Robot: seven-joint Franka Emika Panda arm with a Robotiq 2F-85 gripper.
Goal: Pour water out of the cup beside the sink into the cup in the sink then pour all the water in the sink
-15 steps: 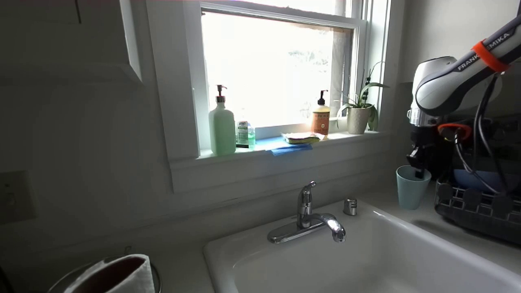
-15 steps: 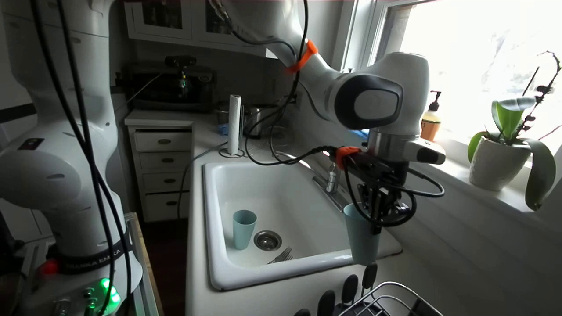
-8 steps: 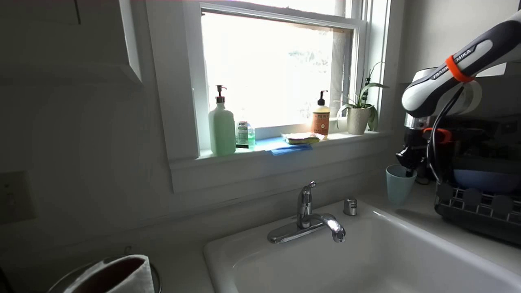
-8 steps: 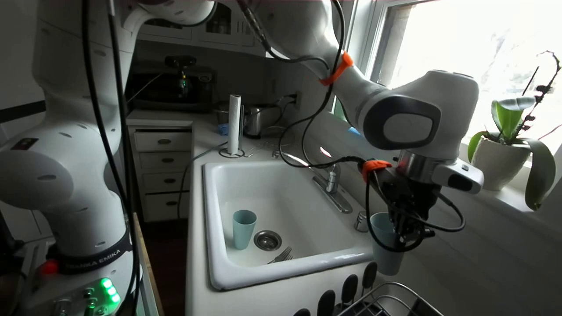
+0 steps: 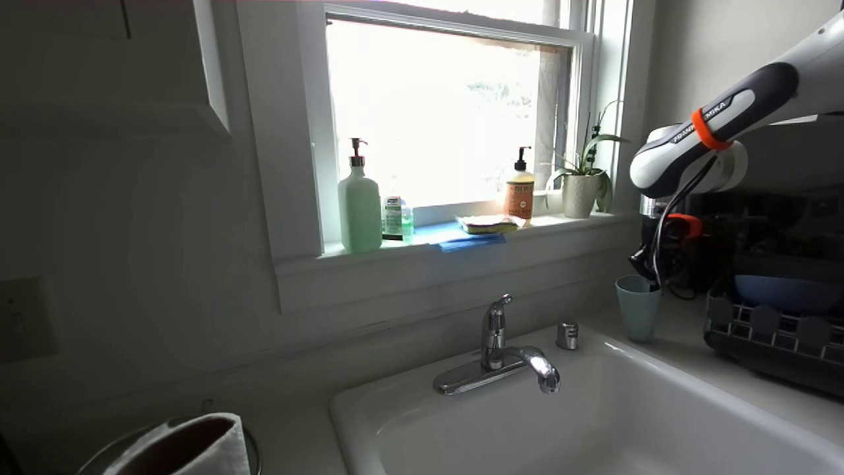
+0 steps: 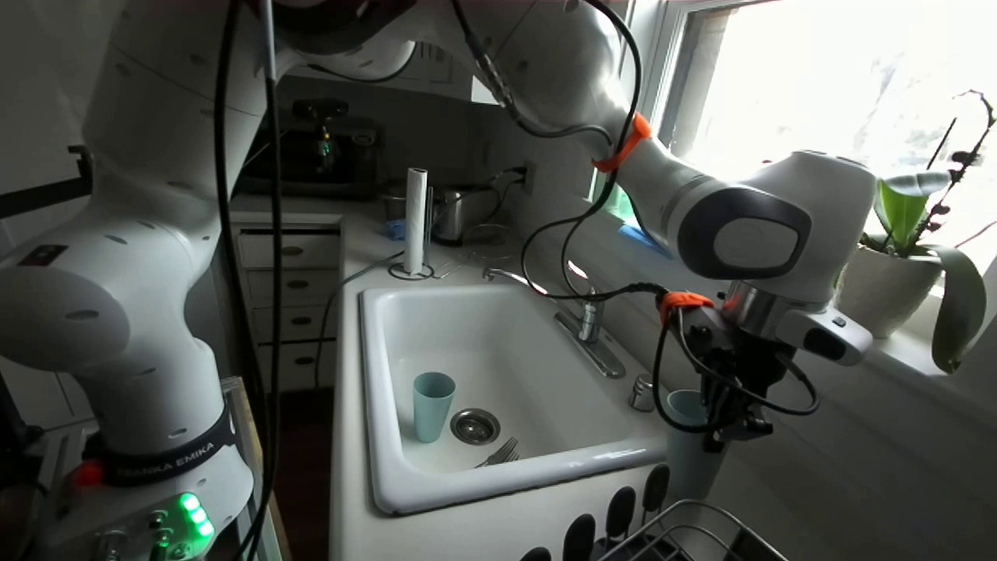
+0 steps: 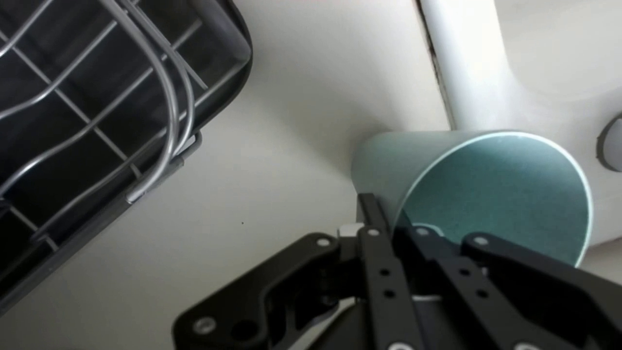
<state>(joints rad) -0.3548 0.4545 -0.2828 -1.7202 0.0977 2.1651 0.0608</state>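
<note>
A light blue-green cup (image 5: 637, 310) stands upright at the counter beside the sink (image 6: 506, 481), near its back corner. It also shows in the wrist view (image 7: 510, 189). My gripper (image 7: 385, 211) is shut on the cup's wall, one finger outside and one inside the rim. In both exterior views the gripper (image 6: 713, 440) comes down from above on the cup's rim. The cup's base is at or just above the counter; I cannot tell if it touches. A second similar cup (image 6: 433, 409) stands upright in the sink. Water in either cup cannot be made out.
A dark dish rack (image 7: 228, 43) with wire bars stands on the counter near the held cup. A chrome faucet (image 5: 494, 343) and a small chrome cap (image 5: 567, 335) are at the sink's back edge. Cutlery (image 6: 502, 454) lies near the drain (image 6: 475, 427). A plant pot (image 5: 580, 196) is on the windowsill.
My gripper has carried the cup away from the dish rack toward the back wall and, lately, lower to the counter. The grip on the cup stays. The cup in the sink has not moved.
</note>
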